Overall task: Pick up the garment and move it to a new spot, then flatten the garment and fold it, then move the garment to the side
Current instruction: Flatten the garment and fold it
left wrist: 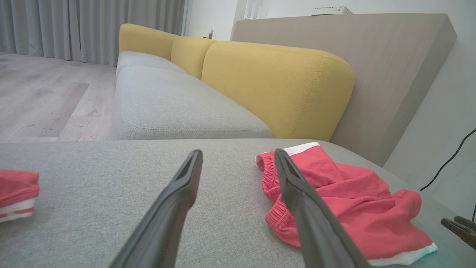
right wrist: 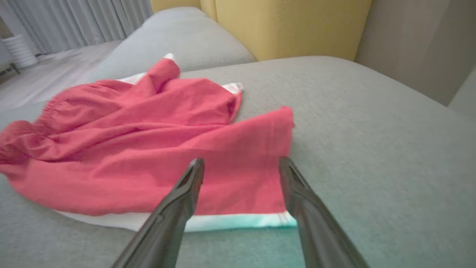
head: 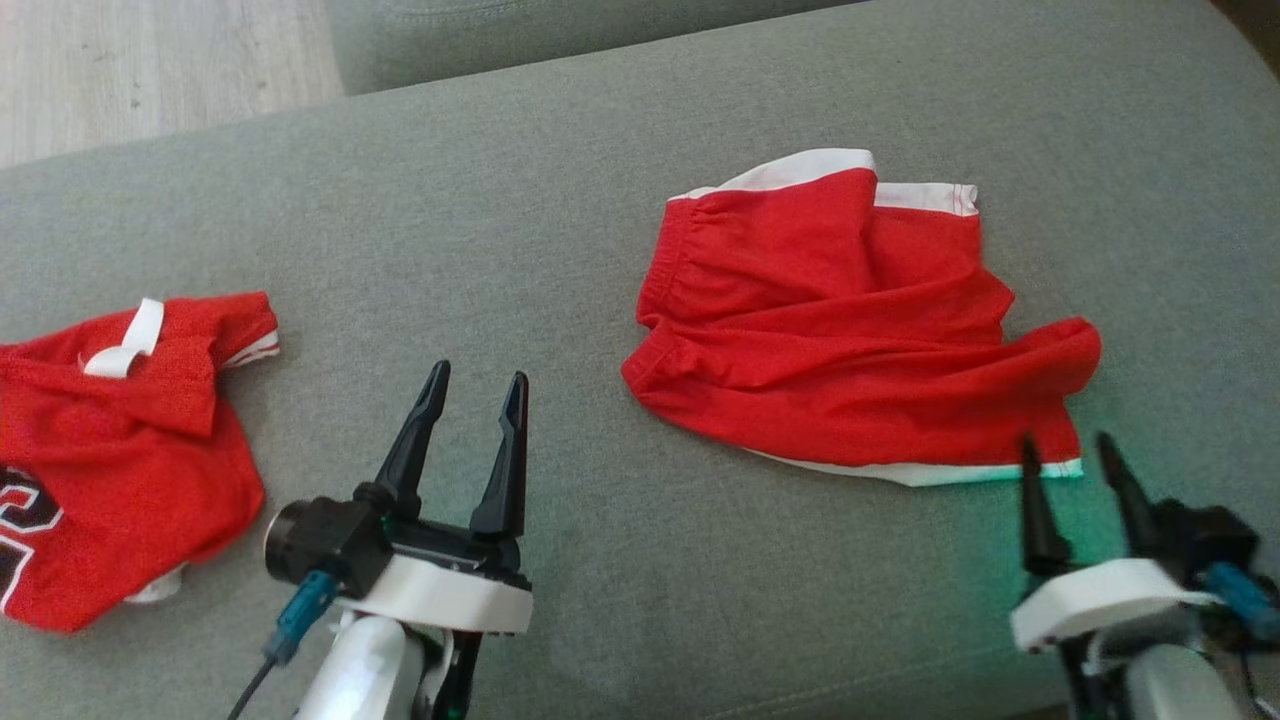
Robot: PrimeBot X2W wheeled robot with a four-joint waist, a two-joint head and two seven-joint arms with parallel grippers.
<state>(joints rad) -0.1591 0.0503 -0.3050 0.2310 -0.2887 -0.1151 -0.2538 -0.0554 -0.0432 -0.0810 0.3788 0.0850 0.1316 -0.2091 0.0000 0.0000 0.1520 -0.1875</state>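
I have the shorts lying crumpled on the right half of the grey cushion, and I take them for the garment in hand. Their long axis runs across my head view: the gathered waistband is at the left end, the leg ends trail off to the right, and a white hem runs along the edge nearest me.

The right gripper is much the nearer. Its fingers stand apart and point away from me at the near right corner of the shorts. In the right wrist view the hem lies below the tips, across the gap between them. That view is smeared, so I cannot say whether the tips touch the cloth; they look just above it. Nothing is held.

The left gripper is also spread wide and empty, over bare cushion. It is well apart from the waistband, which lies ahead and to its right. A red jersey sits at the far left of the cushion, close beside the left arm.

I judge the coming move to be a pinch at the hem corner with the right, while the left stays open.

The cushion is flat woven fabric and should let the cloth drag. Beyond it are another grey seat, yellow backrests, a pale panel, wood floor and grey curtains.
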